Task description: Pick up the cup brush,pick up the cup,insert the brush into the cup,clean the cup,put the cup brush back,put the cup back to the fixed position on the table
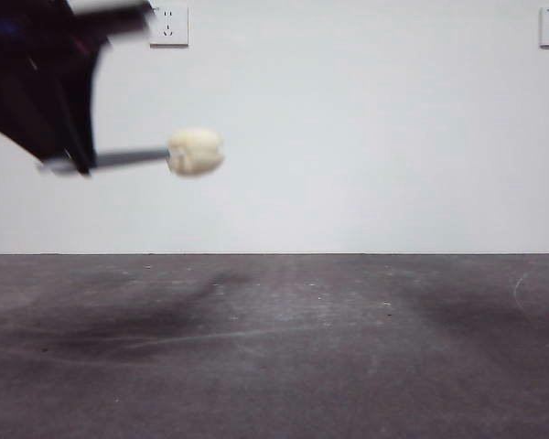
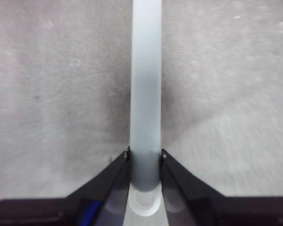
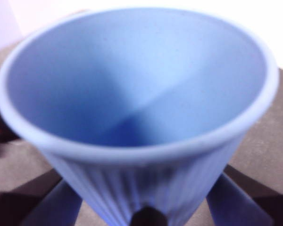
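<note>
My left gripper point(image 1: 69, 163) hangs high at the left of the front view, shut on the cup brush point(image 1: 128, 158). The brush lies level in the air, its cream-yellow sponge head point(image 1: 196, 151) pointing right. In the left wrist view the grey handle point(image 2: 145, 94) runs straight out from between my left gripper's point(image 2: 145, 160) two jaws. My right gripper point(image 3: 144, 197) is shut on the blue ribbed cup point(image 3: 137, 94), whose open mouth fills the right wrist view. The cup and the right gripper are out of the front view.
The dark grey scuffed table point(image 1: 274, 347) stretches across the front view. A white wall with two sockets point(image 1: 168, 25) stands behind it.
</note>
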Motion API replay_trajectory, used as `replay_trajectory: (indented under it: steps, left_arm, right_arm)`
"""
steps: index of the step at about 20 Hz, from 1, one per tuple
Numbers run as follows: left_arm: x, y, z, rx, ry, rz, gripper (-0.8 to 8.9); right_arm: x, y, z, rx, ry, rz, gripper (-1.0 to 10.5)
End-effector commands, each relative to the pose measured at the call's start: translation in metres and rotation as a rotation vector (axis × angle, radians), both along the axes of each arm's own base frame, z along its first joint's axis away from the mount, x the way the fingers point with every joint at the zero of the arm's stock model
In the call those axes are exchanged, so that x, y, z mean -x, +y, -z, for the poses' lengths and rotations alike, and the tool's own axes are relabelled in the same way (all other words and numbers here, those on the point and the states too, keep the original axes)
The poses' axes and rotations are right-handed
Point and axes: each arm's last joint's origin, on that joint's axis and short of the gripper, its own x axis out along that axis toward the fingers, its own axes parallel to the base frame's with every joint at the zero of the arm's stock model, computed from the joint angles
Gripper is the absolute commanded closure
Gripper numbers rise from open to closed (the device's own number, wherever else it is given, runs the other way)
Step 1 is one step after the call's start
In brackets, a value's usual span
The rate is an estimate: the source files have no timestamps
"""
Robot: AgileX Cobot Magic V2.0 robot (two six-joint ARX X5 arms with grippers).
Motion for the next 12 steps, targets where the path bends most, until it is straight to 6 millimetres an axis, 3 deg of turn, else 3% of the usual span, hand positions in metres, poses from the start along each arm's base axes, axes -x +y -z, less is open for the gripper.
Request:
replay_trajectory:
  steps: [1, 7, 12]
  left_arm:
    - [-0.016, -0.008, 0.019, 0.017, 0.04, -0.041, 8.22]
    - [-0.046, -0.022, 0.064, -0.037, 0.132, -0.069, 8.22]
    - [-0.057, -0.03, 0.086, -0.041, 0.149, -0.095, 8.22]
  right_arm:
    - [0.008, -0.011, -0.006, -0.038, -0.012, 0.003, 9.6]
    - [0.023, -0.03, -0.011, -0.062, -0.03, 0.004, 9.6]
    - [0.024, -0.032, -0.01, -0.049, -0.021, 0.003, 9.6]
